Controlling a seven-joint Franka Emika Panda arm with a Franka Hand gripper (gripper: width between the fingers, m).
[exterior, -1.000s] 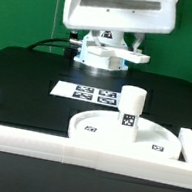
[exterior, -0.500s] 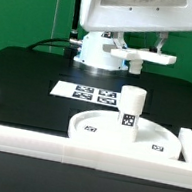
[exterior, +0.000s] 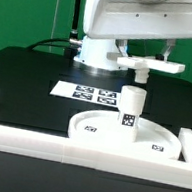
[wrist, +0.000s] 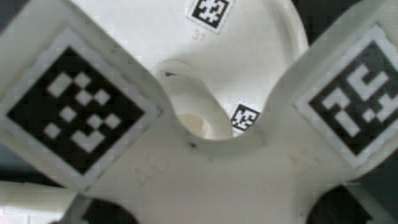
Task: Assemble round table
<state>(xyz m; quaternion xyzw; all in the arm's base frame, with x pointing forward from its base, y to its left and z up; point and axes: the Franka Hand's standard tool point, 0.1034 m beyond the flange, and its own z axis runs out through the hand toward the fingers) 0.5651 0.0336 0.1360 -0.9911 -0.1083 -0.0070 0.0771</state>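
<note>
We note the white plastic cross-shaped foot piece [exterior: 162, 67] hanging in the air under the arm's wrist. It lies flat with its arms level, clear of the table and of every other part. Below it the short white cylinder leg [exterior: 133, 107] stands upright in the middle of the large white rimmed round disc [exterior: 96, 133]. The disc lies flat on the black table [exterior: 25, 82], in front of the marker board [exterior: 92, 93] and inside the long white border rails [exterior: 35, 146]. The leg's long axis is vertical and its top is bare, with a clear gap of air between it and the foot piece. In the exterior view the centre of the cross sits a little toward that view's right of the leg's top. We cannot judge how far forward or back it is. The wrist view fills with the foot piece [wrist: 214, 110], showing tagged arms around an open U-shaped notch, so we judge the next move to be lining the stub under the piece over the leg and lowering it. The gripper [exterior: 149, 59] has its fingers hidden by the piece in the wrist view. Since the piece hangs free, they are probably clamped on it, though we cannot read how wide they stand.
</note>
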